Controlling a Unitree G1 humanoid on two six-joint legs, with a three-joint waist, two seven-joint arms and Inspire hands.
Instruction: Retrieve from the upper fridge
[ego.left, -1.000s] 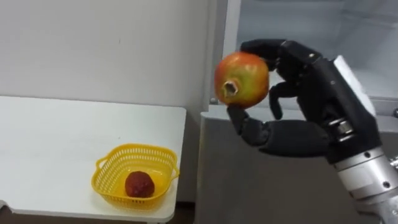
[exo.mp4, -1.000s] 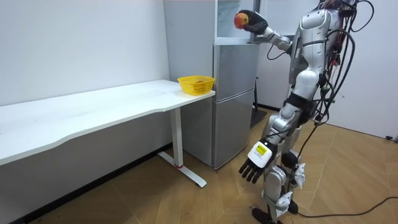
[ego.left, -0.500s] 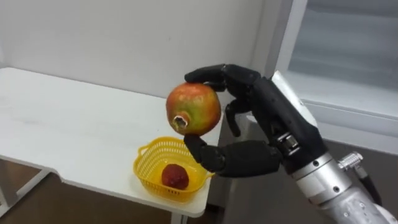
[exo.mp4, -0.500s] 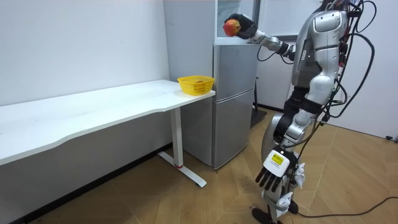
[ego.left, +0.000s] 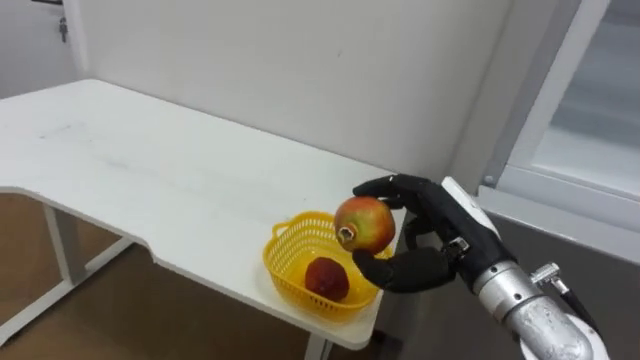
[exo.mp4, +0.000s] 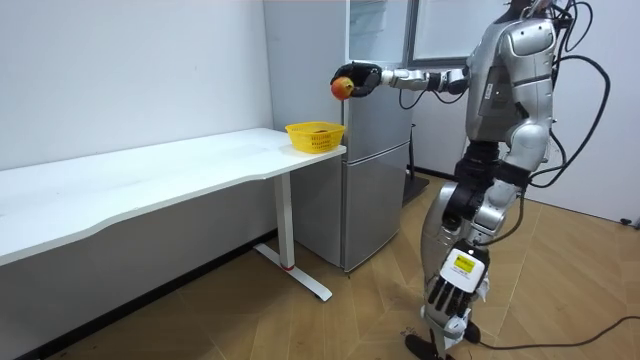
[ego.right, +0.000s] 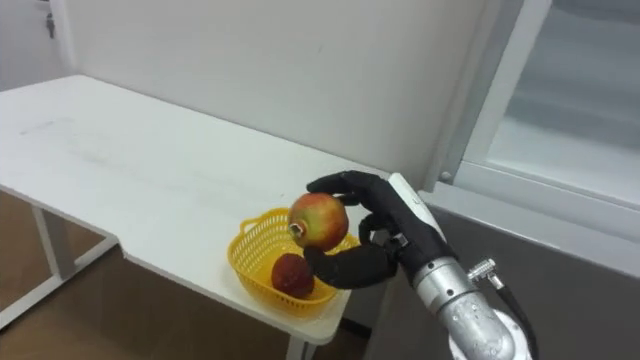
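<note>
Grey fridge (exo.mp4: 378, 180) beside white bench (ego.left: 150, 170); robot stands before fridge. Yellow basket (ego.left: 285, 262) at bench corner nearest fridge. Left robot hand (exo.mp4: 447, 298) hangs low by leg, fingers loose. Right robot hand (ego.left: 425, 250) curled round pomegranate (ego.left: 365, 224), held in air just above basket rim. Small red fruit (ego.left: 326, 279) inside basket.

Right hand (ego.left: 430, 245) has swung the pomegranate (ego.left: 365, 223) down and away from the fridge (exo.mp4: 375, 160). It now hangs over the yellow basket (ego.left: 283, 270) at the worktop (ego.left: 150, 170) corner.
</note>
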